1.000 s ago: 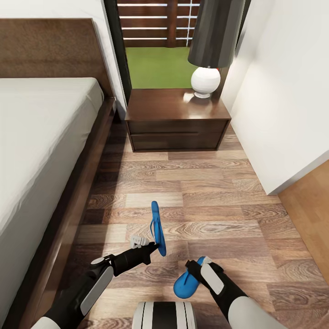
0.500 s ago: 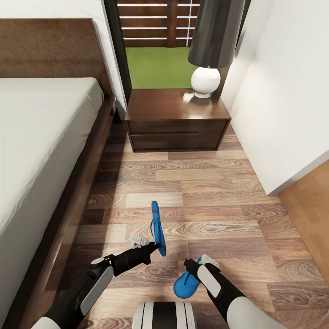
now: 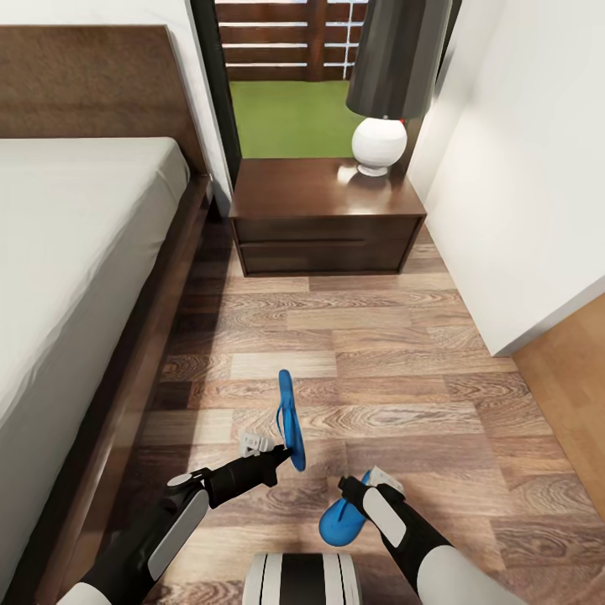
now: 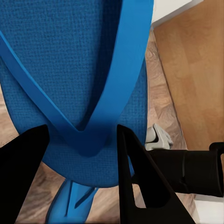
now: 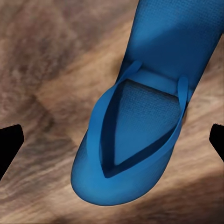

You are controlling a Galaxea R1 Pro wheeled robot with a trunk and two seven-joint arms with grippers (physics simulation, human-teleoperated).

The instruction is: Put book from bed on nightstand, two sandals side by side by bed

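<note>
The bed [image 3: 76,277] takes up the left side of the head view, its dark frame running along the wood-plank floor [image 3: 378,353]. No book lies on the stretch of mattress in sight. The nightstand [image 3: 326,217] stands at the head end against the window wall, with a lamp [image 3: 388,92] on its far right corner and the rest of its top bare.

The left gripper [image 3: 281,456] holds one sandal [image 3: 291,418] on edge above the floor, its fingers [image 4: 140,186] closed on the sole near the strap junction. The other sandal [image 3: 344,519] lies flat on the floor beneath the right gripper [image 3: 357,489]. In the right wrist view its dark fingertips [image 5: 9,142] stand wide apart at the picture's edges, so it does not grip the sandal.

The risks, as I judge them: the edge-on sandal, if released as it is, would likely topple either way and land askew rather than parallel to the frame. The right sandal (if held loosely) could slip early and land well apart from its mate. Setting them down too far from the frame would also miss "next to the bed".
</note>
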